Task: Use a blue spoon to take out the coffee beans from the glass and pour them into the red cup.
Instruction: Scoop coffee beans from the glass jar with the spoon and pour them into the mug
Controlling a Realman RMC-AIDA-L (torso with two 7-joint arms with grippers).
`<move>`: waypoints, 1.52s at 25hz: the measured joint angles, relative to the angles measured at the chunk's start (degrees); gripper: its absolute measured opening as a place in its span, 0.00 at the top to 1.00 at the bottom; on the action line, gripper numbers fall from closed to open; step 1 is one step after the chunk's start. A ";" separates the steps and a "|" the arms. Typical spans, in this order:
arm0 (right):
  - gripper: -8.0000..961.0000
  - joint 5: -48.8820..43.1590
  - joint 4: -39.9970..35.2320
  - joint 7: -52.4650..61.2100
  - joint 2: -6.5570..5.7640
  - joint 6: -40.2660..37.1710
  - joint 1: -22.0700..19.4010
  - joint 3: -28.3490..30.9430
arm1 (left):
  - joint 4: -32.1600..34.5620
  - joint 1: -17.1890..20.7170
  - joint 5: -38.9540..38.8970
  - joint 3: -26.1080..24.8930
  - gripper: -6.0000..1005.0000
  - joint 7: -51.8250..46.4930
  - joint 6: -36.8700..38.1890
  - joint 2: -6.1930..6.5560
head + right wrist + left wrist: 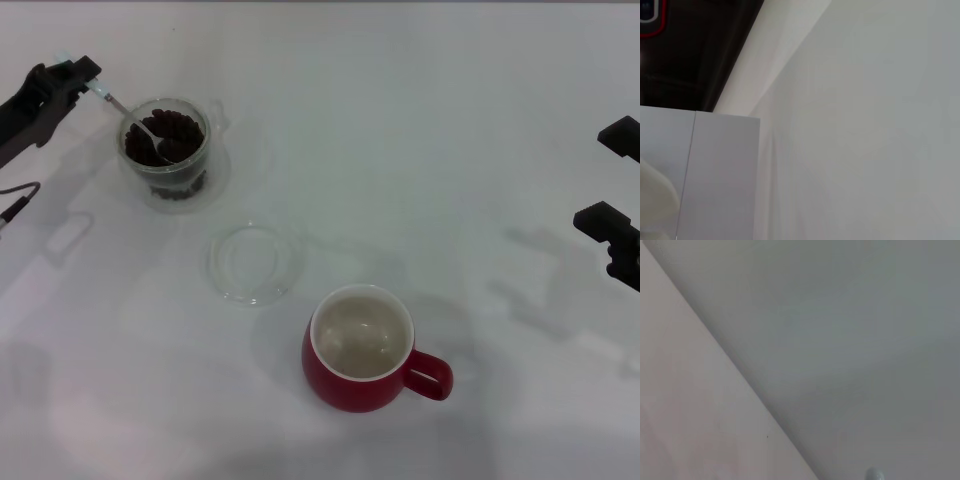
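The left gripper [85,75], at the far left of the table [450,150], pinches the pale handle end of the spoon [128,118]. The spoon slopes down from the fingers into the glass [167,147], its bowl resting among the beans [178,130].

Step in hand, as judged: scooping. Procedure:
1. Push the bowl under the beans, not across their top.
2. Level the bowl before lifting, so that the beans do not roll off.
3. Raise it clear of the rim without knocking the glass.
4. Carry it level to the cup [362,349], then tip.

Right gripper [620,215]: idle at the right edge, fingers spread, holding nothing.

Containers:
- Glass: far left, roughly filled with beans.
- Cup: near centre, well apart from the glass, cream inside, no beans visible.
- Saucer [252,263]: between them, bare.
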 joint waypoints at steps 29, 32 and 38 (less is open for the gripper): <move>0.27 0.03 0.39 -1.82 0.74 0.70 2.17 0.00 | -2.42 4.50 -1.11 0.54 0.87 3.88 18.12 0.88; 0.27 0.36 0.38 -1.86 1.05 1.25 2.45 0.00 | -2.28 4.33 0.33 0.54 0.87 3.09 19.77 0.88; 0.27 1.09 0.37 -2.65 1.81 2.42 2.58 0.05 | -1.64 2.71 3.74 0.54 0.87 2.00 21.17 0.77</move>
